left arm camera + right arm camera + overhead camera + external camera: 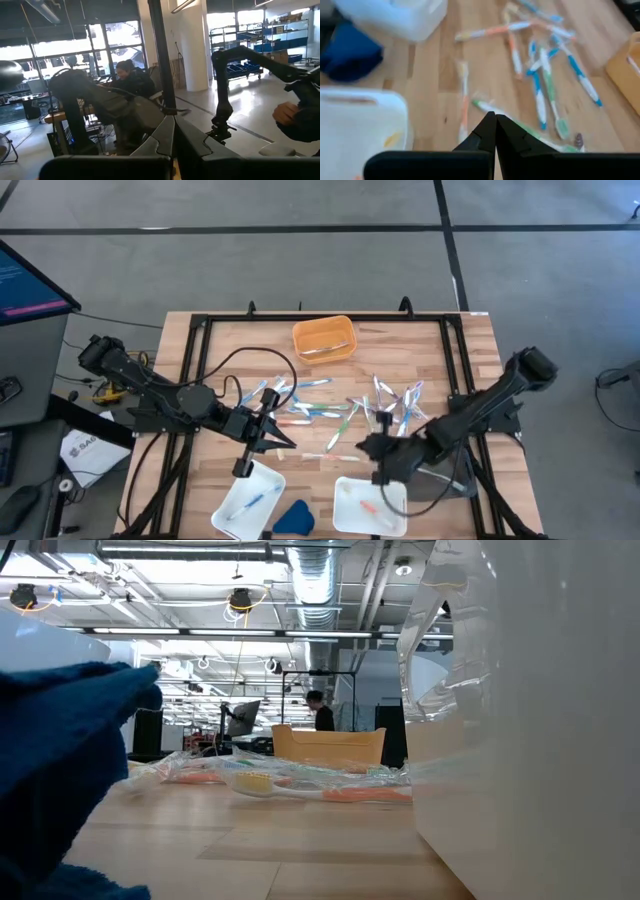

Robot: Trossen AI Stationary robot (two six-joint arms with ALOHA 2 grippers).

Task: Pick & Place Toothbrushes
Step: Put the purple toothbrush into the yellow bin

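Toothbrushes lie scattered across the middle of the wooden table, between the orange bin and two white trays nearest the arms, each tray already holding a brush or two. Both the left gripper and the right gripper hover with fingers pressed together and empty just short of the scatter. The next pick likely calls for opening wide over one lone brush, clear of its neighbours.

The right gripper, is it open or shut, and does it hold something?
Shut and empty: the right gripper shows its two dark fingers pressed together, nothing between them, above the toothbrushes scattered on the table.
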